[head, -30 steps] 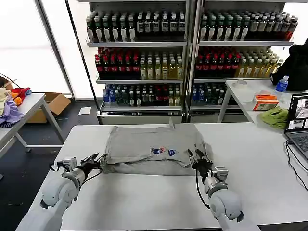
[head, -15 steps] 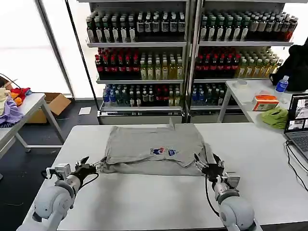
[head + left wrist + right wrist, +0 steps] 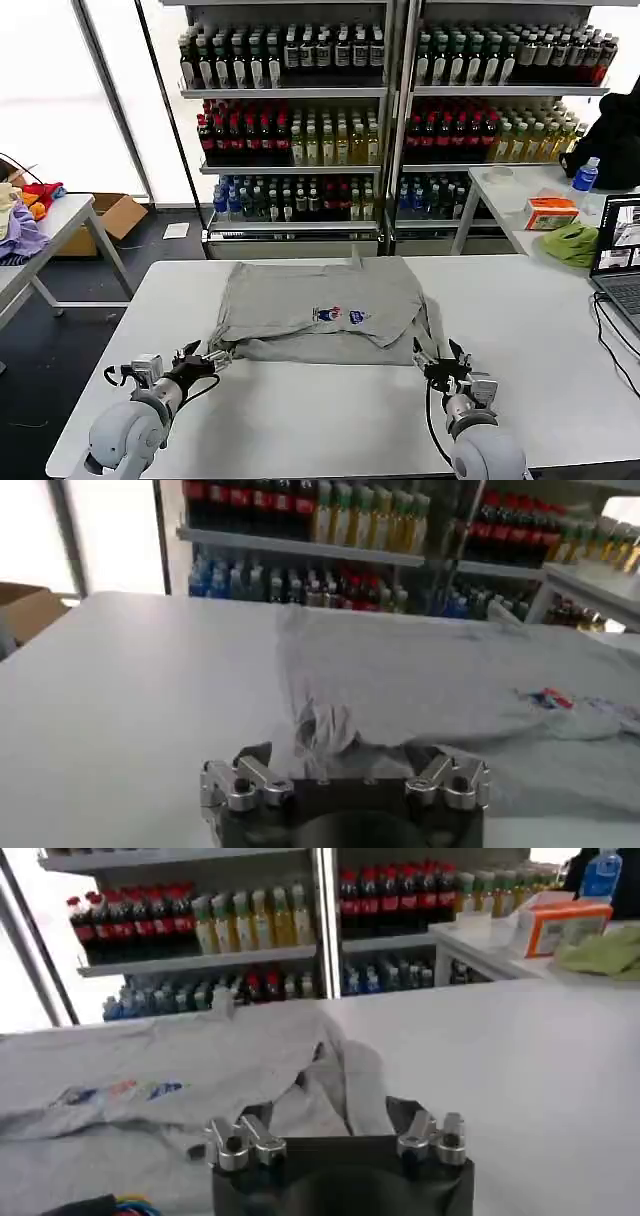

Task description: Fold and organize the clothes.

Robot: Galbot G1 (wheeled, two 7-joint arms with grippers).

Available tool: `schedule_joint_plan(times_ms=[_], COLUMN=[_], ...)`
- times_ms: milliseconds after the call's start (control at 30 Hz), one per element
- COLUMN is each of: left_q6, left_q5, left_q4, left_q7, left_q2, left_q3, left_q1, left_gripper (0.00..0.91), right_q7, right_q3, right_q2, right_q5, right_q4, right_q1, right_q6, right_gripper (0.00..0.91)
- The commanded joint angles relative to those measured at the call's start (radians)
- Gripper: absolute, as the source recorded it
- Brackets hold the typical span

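L gripper [image 3: 207,361] pinched on the near-left corner of the shirt [image 3: 320,310], R gripper [image 3: 437,365] pinched on the near-right corner; wrist views show cloth bunched betw the fingers both sides. Vs 1 s ago both grippers have pulled back toward the near edge of the table [image 3: 300,420], dragging the corners w/ them, so the hem is now stretched out wider. Shirt lies flat mid-table, print up. Prob a smoothing/straightening pull before a fold; no fold made yet.

Right pincer [image 3: 340,1110] at grey shirt's [image 3: 150,1073] bunched corner
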Motion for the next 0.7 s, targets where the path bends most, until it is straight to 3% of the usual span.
schedule_joint_plan(times_ms=[33,700], left_q6=[0.000,-0.001], left_q5=[0.012,-0.010], left_q4=[0.041,0.057], left_q7=[0.015,0.022], left_q2=[-0.020,-0.032], left_q3=[0.006,0.014], left_q1=[-0.003,-0.005], left_gripper=[0.010,0.000], right_q7=[0.018,-0.014], right_q3=[-0.025,-0.016], right_q2=[0.009,-0.030], right_q5=[-0.010,0.070], right_q4=[-0.035,-0.026], right_q1=[-0.001,-0.027], right_q6=[-0.008,-0.024], right_gripper=[0.000,0.000])
